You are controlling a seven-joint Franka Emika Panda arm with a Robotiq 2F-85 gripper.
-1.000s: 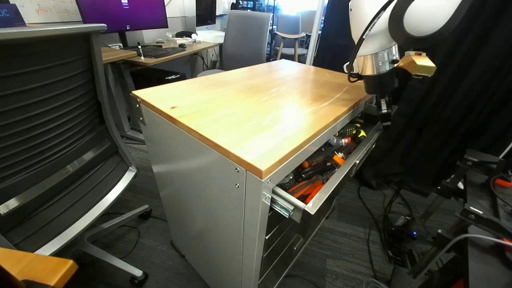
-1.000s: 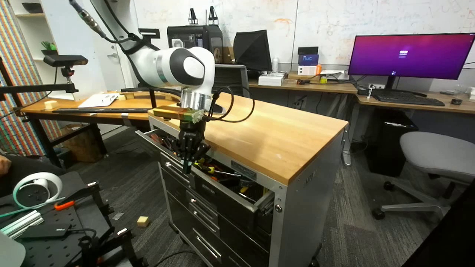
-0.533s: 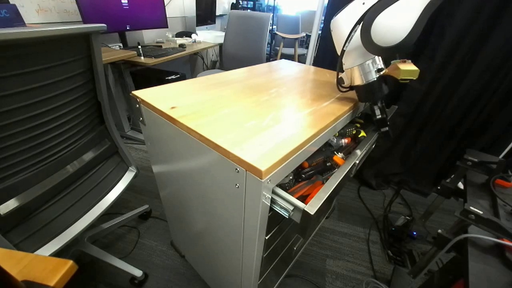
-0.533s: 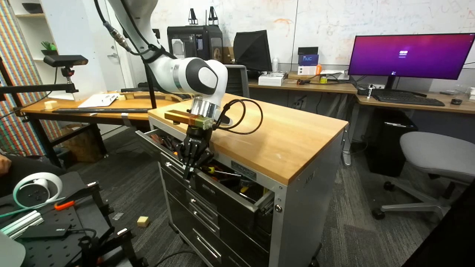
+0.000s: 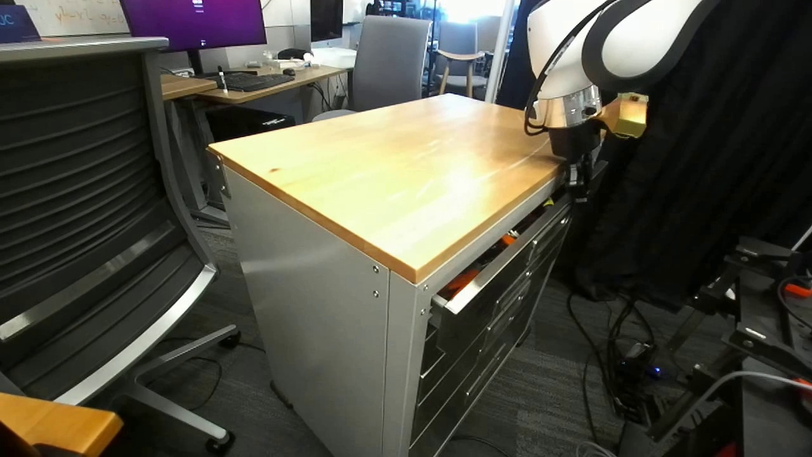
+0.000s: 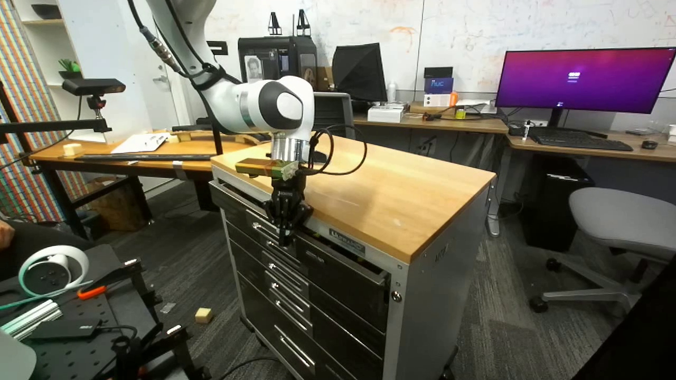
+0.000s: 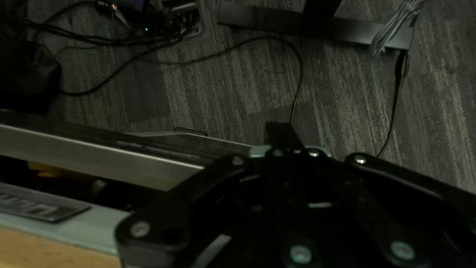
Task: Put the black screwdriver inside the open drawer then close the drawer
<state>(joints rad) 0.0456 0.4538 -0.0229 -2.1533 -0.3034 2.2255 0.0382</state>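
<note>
The drawer is the top one of the grey cabinet. Its front panel [image 5: 471, 317] stands a little out from the cabinet, leaving a narrow gap; it also shows in an exterior view [image 6: 338, 277] and in the wrist view [image 7: 93, 162]. My gripper [image 6: 285, 238] is shut, fingertips together and pointing down, at the outer side of the drawer front; whether it touches is hard to tell. It also shows in an exterior view [image 5: 578, 192] and in the wrist view [image 7: 281, 131], with nothing visible between the fingers. The black screwdriver is not visible in any view.
Orange-handled tools [image 5: 461, 284] lie in the drawer, with something yellow [image 7: 44, 169] near its far end. The wooden top [image 6: 385, 195] overhangs behind the gripper. A black cart [image 6: 100, 322] stands in front of the cabinet. Cables [image 7: 223, 50] lie on the floor.
The drawer has slid inward and is now much less open. My gripper has moved toward the cabinet with it, staying somewhat tilted and shut.
</note>
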